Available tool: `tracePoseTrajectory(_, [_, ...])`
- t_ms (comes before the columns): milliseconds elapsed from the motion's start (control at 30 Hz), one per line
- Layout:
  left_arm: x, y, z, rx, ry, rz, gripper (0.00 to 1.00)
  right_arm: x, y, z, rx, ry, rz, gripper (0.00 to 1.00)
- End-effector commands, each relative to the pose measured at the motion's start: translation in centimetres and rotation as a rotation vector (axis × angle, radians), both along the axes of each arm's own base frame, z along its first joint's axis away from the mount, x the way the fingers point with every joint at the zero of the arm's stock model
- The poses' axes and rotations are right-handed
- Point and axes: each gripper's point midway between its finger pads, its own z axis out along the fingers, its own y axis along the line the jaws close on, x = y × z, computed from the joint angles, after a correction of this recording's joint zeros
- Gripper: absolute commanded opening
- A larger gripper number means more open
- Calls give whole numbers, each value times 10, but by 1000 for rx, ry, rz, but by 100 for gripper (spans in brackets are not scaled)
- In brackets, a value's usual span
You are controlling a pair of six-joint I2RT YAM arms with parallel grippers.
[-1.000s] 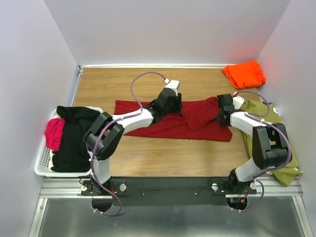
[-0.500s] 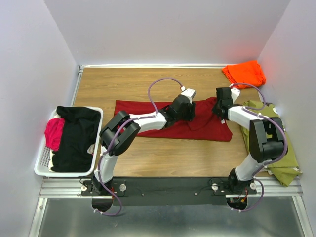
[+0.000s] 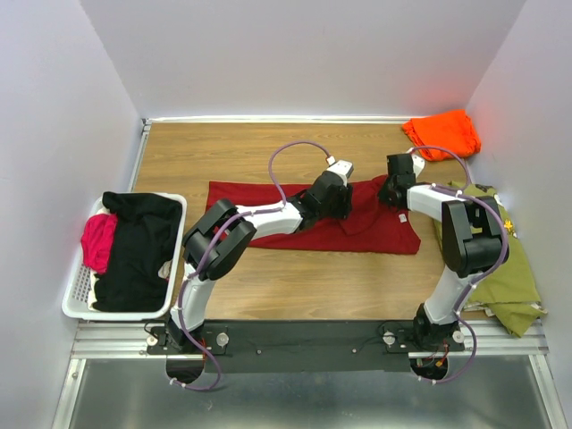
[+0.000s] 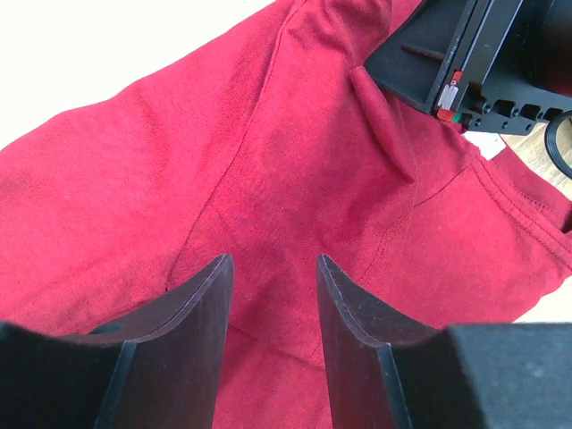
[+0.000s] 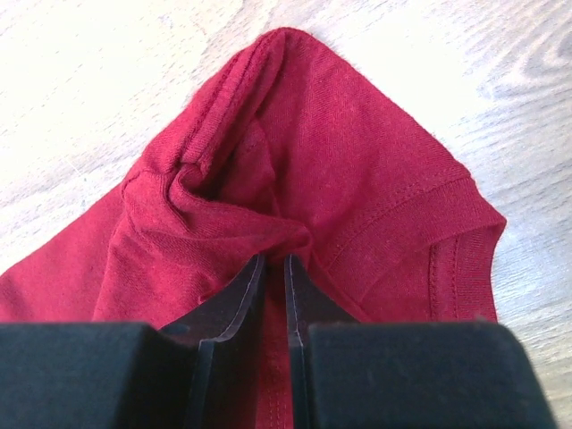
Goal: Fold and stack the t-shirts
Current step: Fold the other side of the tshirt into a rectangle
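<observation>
The dark red t-shirt (image 3: 268,204) lies spread across the middle of the wooden table, partly folded at its right end. My left gripper (image 3: 338,198) hovers over the shirt's middle, open and empty; the left wrist view shows red cloth (image 4: 268,179) between and beyond the fingers. My right gripper (image 3: 390,192) is at the shirt's upper right corner, shut on a bunched fold of the red cloth (image 5: 268,223). The bright orange t-shirt (image 3: 441,132) lies folded at the back right corner.
An olive-green garment (image 3: 509,277) lies along the right edge under the right arm. A white basket (image 3: 76,299) at the left holds black and pink clothes. Walls close in on three sides.
My left gripper has moved right along the red shirt toward the right gripper. My right gripper has moved back and slightly left with the shirt's right corner, tightening the fold.
</observation>
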Motion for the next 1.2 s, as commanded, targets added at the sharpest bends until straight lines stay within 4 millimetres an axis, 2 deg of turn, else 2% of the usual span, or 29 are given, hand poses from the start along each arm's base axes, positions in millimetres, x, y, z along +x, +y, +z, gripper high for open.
tracePoseTrajectory(0, [4, -1, -6, 30, -7, 10, 51, 4, 4, -3, 10, 2, 35, 22])
tracePoseTrajectory(133, [4, 0, -11, 37, 3, 13, 51, 1, 1, 4, -4, -11, 32, 22])
tracePoseTrajectory(300, [3, 1, -20, 49, 19, 16, 51, -3, -14, 22, -77, -48, -5, 24])
tracePoseTrajectory(433, [3, 1, -23, 52, 24, 17, 51, -5, -22, 23, -114, -35, -20, 41])
tracePoseTrajectory(533, [3, 2, -23, 54, 25, 19, 51, -5, -21, 17, -111, -15, -11, 43])
tracePoseTrajectory(767, [3, 6, -23, 65, 19, 29, 51, -4, -9, -3, -65, 28, 18, 41])
tracePoseTrajectory(1000, [3, 8, -27, 78, 22, 38, 50, -9, -4, 6, -37, 16, 35, 35])
tracePoseTrajectory(1167, [5, 7, -27, 75, 21, 42, 50, -16, -1, 3, -18, 27, 47, 28])
